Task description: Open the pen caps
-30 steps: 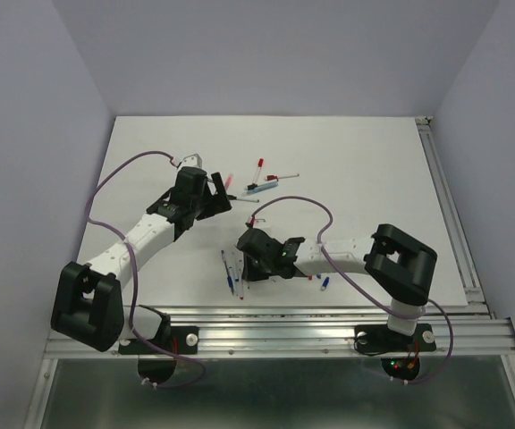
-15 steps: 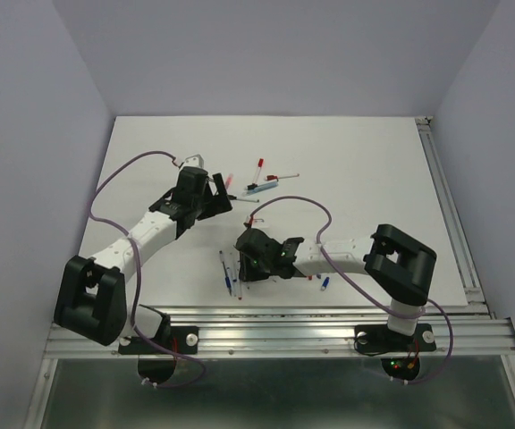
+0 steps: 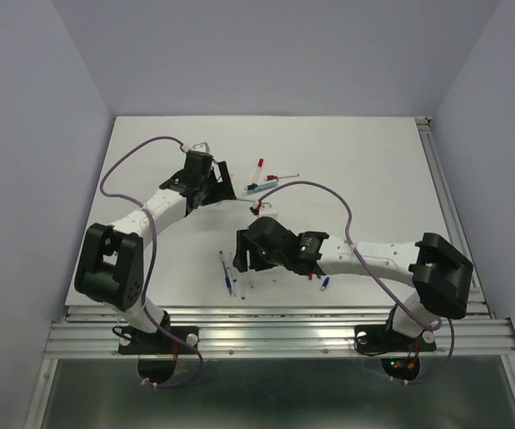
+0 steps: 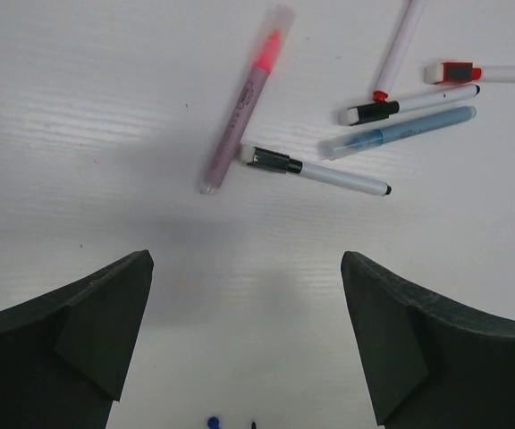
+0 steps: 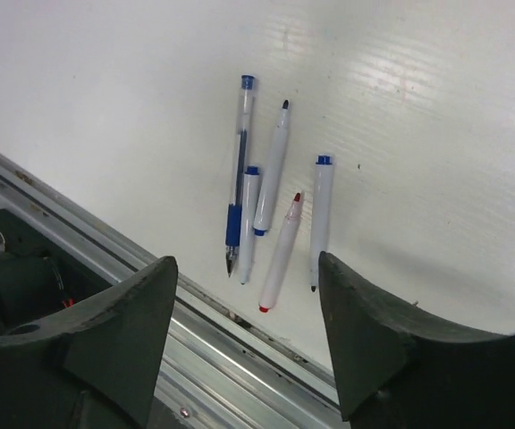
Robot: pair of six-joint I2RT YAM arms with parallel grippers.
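Left gripper (image 4: 247,264) spread wide, holding nothing. Straight ahead of it and near: black cap (image 4: 271,160), sitting on a white pen (image 4: 338,179) that lies crosswise, about parallel to the line from jaw to jaw. Probably calls for a wrist turn before pinching. Right gripper (image 5: 244,264) spread too, above other pens (image 5: 282,243), farther from this cap.

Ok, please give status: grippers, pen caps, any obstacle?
Left gripper open, empty, over far pens. Right gripper open, empty, over near pens by the rail. Pen caps not gripped. No obstacle seen.

L fingers (image 4: 61,349) wide apart, pink highlighter (image 4: 242,103) ahead.
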